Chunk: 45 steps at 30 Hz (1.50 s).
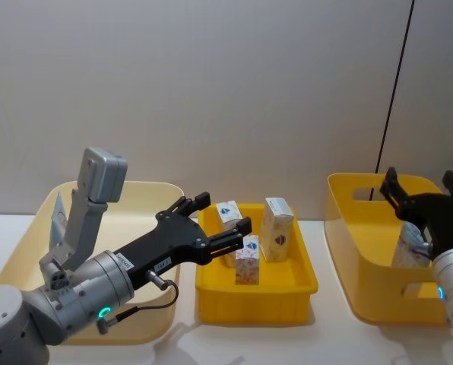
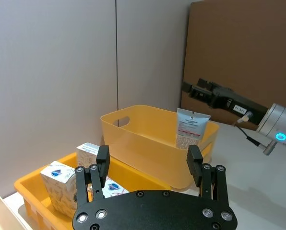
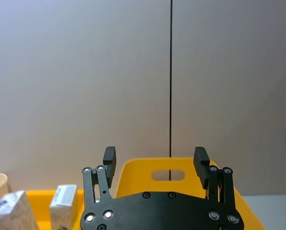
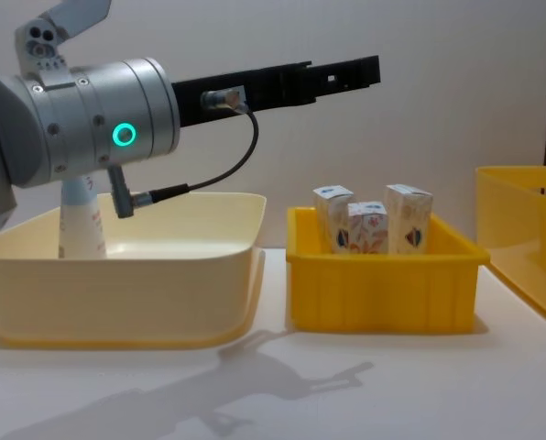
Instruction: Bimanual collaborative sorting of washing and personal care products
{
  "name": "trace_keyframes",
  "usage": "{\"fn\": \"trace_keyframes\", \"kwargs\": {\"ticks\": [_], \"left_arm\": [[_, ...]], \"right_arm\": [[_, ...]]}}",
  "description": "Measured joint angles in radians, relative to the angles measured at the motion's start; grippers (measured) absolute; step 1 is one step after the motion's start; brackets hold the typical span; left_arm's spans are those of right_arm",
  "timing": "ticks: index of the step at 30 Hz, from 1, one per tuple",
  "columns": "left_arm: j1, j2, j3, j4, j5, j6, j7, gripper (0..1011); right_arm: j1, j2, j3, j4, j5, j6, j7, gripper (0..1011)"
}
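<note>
Cartons (image 1: 277, 228) with orange floral print, three in number, stood upright in the small yellow tray (image 1: 257, 300), just beyond the left gripper (image 1: 226, 211). That gripper was spread wide and empty, roughly level above the tray's left edge. Its fingers were aimed over the cartons towards the deep yellow bin and touched none.

The right gripper (image 1: 419, 176) hung wide and empty over the deep yellow bin (image 1: 348, 243) at the right, where one squeeze tube (image 1: 410, 245) stood against the wall. A second squeeze tube (image 4: 79, 220) stood in the cream bin (image 4: 117, 302) at the left, behind the left arm. All three containers rested on the white desk (image 4: 365, 385).

Judgement: the step in hand was the right arm's move at the deep yellow bin, while the left arm held still. The next move would call for drawing the open left gripper back to the cream bin without toppling the close-set cartons.
</note>
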Motion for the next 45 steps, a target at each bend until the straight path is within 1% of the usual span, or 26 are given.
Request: {"fn": "trace_keyframes", "kwargs": {"ticks": [5,8,10,13,17,20,24,30,33,37,39,40,45], "left_arm": [[0.002,0.001,0.0,0.0,0.001,0.0,0.004,999],[0.006,0.003,0.0,-0.003,0.008,-0.001,0.013,999],[0.014,0.006,0.001,-0.007,0.019,-0.004,0.028,1000],[0.03,0.012,0.002,-0.014,0.041,-0.012,0.057,1000],[0.053,0.021,0.005,-0.027,0.074,-0.024,0.103,1000],[0.079,0.032,0.008,-0.04,0.111,-0.038,0.154,999],[0.1,0.04,0.01,-0.049,0.139,-0.047,0.193,999],[0.146,0.058,0.014,-0.073,0.205,-0.07,0.283,1000],[0.163,0.064,0.016,-0.081,0.228,-0.078,0.314,1000],[0.194,0.077,0.019,-0.096,0.272,-0.093,0.375,999],[0.204,0.081,0.02,-0.101,0.286,-0.098,0.394,1000],[0.215,0.085,0.021,-0.107,0.301,-0.103,0.415,999],[0.241,0.096,0.024,-0.119,0.338,-0.116,0.465,1000]], "right_arm": [[-0.003,0.0,0.0,-0.005,0.005,-0.003,0.005,1001],[-0.013,0.007,-0.006,-0.01,0.011,-0.005,0.009,1001],[-0.021,0.012,-0.011,-0.015,0.015,-0.006,0.013,1001],[-0.051,0.032,-0.03,-0.032,0.032,-0.011,0.027,1001],[-0.088,0.056,-0.053,-0.052,0.052,-0.017,0.043,1001],[-0.111,0.07,-0.068,-0.065,0.065,-0.021,0.054,1001],[-0.156,0.099,-0.095,-0.09,0.09,-0.028,0.074,1001],[-0.216,0.139,-0.134,-0.124,0.123,-0.039,0.101,1001],[-0.246,0.158,-0.153,-0.14,0.139,-0.044,0.114,1001],[-0.278,0.179,-0.173,-0.158,0.157,-0.049,0.129,1001],[-0.293,0.187,-0.182,-0.166,0.165,-0.051,0.135,1001],[-0.293,0.187,-0.182,-0.166,0.165,-0.051,0.135,1001],[-0.307,0.197,-0.191,-0.174,0.174,-0.054,0.141,1001]]}}
